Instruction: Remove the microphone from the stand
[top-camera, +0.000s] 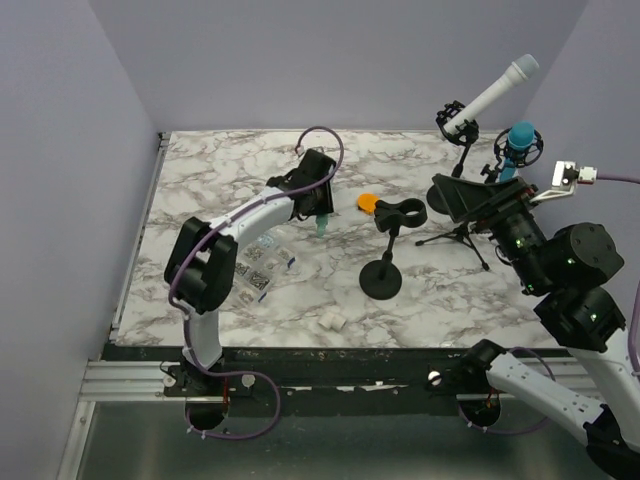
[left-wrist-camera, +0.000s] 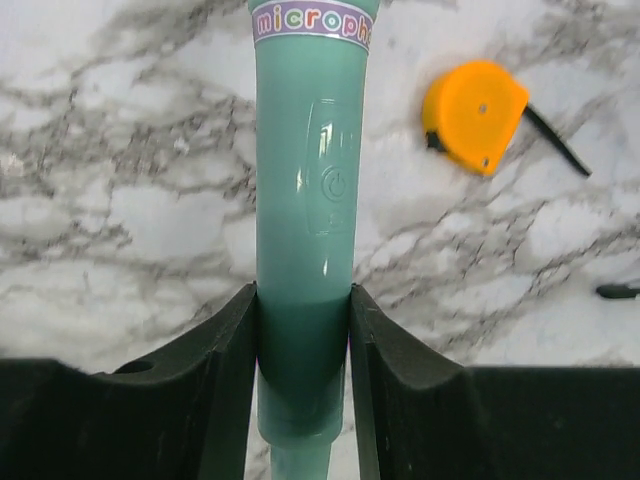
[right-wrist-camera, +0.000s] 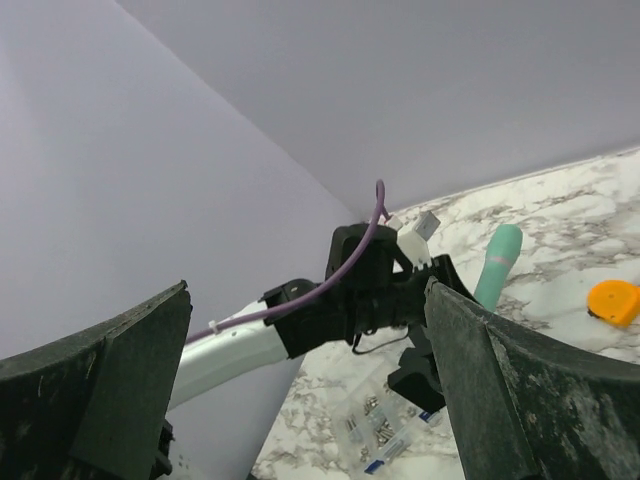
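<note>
Black finger pads (left-wrist-camera: 225, 400) of our left gripper (left-wrist-camera: 303, 335) fill the bottom of the left wrist view, and they are clamped on the teal microphone (left-wrist-camera: 305, 200). The jaws are only as far apart as the handle is wide, one pad flat against each side. The handle runs away from the camera, showing a power symbol on its face and a purple band printed with "microph" at the far end.

From above, we see the microphone held over the marble table (top-camera: 200, 180), left of the black stand (top-camera: 383, 275) and clear of it. The stand's clip faces up at the top of its short pole, with nothing touching it. We cannot tell whether the microphone's lower end touches the tabletop.

An orange tape measure (left-wrist-camera: 475, 115) lies on the marble between the microphone and the stand's clip, near both and touching neither.

Our right gripper (right-wrist-camera: 308, 320) is raised on the right side, and its jaws are spread wide and hold nothing. Between its fingers the wrist camera shows the left arm and the teal handle beyond.

Behind the right gripper, a white microphone (top-camera: 495, 92) sits tilted in a shock mount on a round-based stand, with a blue microphone (top-camera: 520, 137) in another mount just beside it. A clear box of small metal parts lies on the marble near the left arm, and a small white piece (top-camera: 332, 321) rests near the front edge.
</note>
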